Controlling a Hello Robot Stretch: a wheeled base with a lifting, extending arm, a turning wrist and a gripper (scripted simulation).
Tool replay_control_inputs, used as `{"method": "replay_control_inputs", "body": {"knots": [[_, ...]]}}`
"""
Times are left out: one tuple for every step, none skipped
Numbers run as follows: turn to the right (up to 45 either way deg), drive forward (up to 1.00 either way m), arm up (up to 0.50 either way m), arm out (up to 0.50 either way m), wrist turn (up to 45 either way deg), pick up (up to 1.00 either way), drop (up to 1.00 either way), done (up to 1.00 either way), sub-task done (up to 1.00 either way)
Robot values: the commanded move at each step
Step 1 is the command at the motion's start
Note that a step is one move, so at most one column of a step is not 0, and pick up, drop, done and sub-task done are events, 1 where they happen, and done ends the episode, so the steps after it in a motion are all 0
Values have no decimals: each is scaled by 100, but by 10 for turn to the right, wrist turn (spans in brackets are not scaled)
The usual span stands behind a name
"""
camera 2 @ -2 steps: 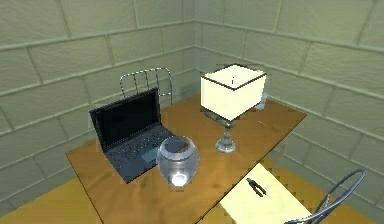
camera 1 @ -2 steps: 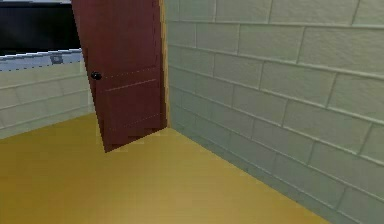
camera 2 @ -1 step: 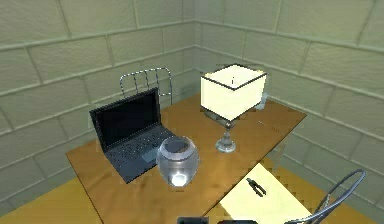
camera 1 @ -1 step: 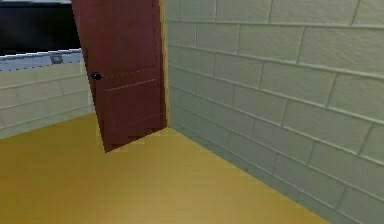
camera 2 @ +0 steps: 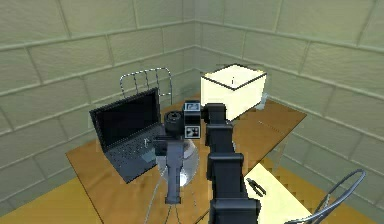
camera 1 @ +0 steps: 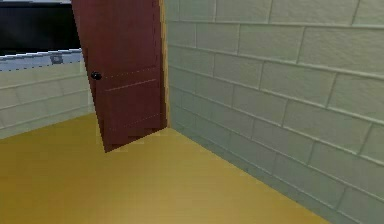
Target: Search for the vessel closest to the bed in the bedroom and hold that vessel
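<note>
Progress: early; bed and vessel yet to be found.
Ahead: door [camera 1: 125,70].
Gripper [camera 2: 170,135]: by laptop [camera 2: 128,125] on table [camera 2: 100,165]; cannot tell whether holding anything.
Vessel: place unknown; search and grasp remain.

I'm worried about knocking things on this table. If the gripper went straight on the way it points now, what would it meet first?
Probably the tabletop: the gripper points down, just in front of the clear glass dome, with the open laptop off to its left. Depth is unclear, so it might miss.
</note>
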Motion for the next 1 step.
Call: {"method": "replay_control_inputs", "body": {"knots": [[0,0,0,0,450,0,0,0,0]]}}
